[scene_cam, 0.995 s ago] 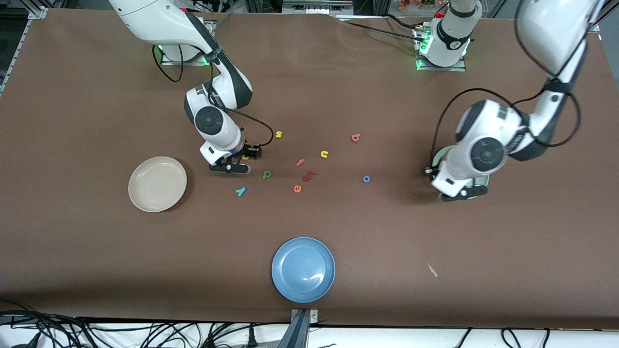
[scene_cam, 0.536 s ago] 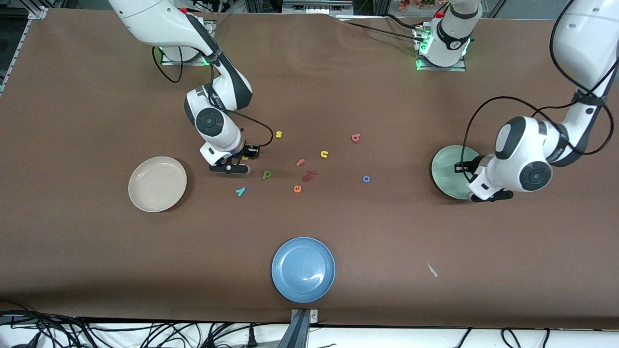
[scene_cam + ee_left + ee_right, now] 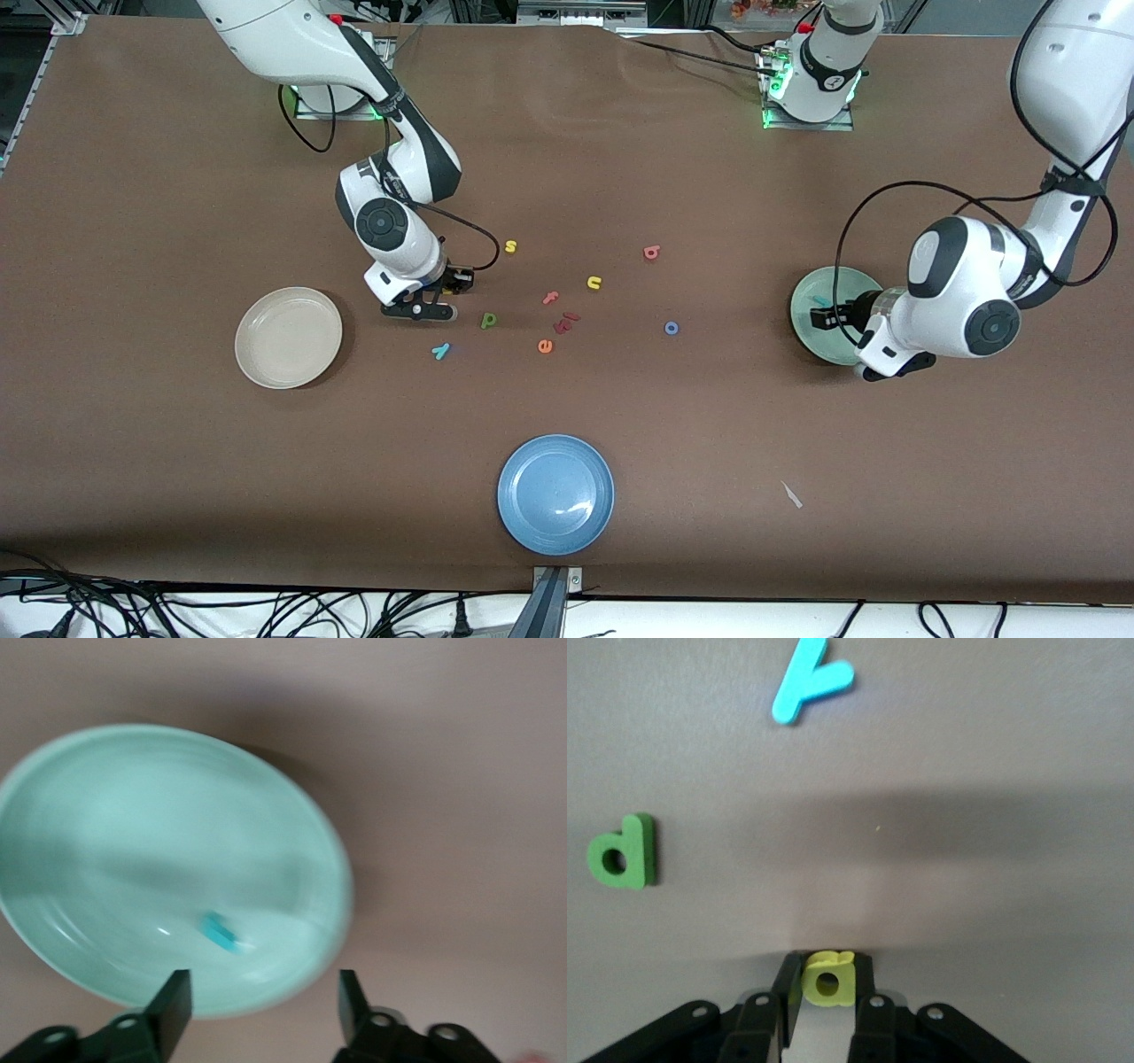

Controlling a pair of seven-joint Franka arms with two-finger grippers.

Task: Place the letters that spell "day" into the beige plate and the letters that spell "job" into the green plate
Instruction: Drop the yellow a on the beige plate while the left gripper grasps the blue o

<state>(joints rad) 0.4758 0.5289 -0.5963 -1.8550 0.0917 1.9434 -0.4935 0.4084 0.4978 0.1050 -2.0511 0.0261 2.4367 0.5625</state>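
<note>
Brown table (image 3: 133, 177) w/ three plates. Blue plate (image 3: 555, 494) sits nearest the front cam, mid-table. Beige plate (image 3: 289, 337) toward right arm's end, nothing in it. Green plate (image 3: 819, 332) toward left arm's end, partly covered by the left arm; teal "j" (image 3: 222, 935) lies inside it.

Left gripper (image 3: 261, 1005) hangs over the green plate's edge, jaws spread apart, holding nothing.

Right gripper (image 3: 827, 992) is down at the table betw. beige plate and the letter cluster, jaws pinched onto the yellow "a" (image 3: 829, 978).

Loose letters mid-table: green letter (image 3: 488, 320) just beside the right gripper, teal "y" (image 3: 440, 351) a bit nearer the cam. Yellow "s" (image 3: 510, 246) farther from cam. Pink "f" (image 3: 551, 298), yellow "u" (image 3: 594, 283), orange "e" (image 3: 545, 346), and a dark red piece (image 3: 565, 322) crowd together; can't read that one. Pinkish "b" (image 3: 652, 252) and blue "o" (image 3: 671, 328) lie apart, toward the green plate. Small pale scrap (image 3: 791, 494) near the front edge.
</note>
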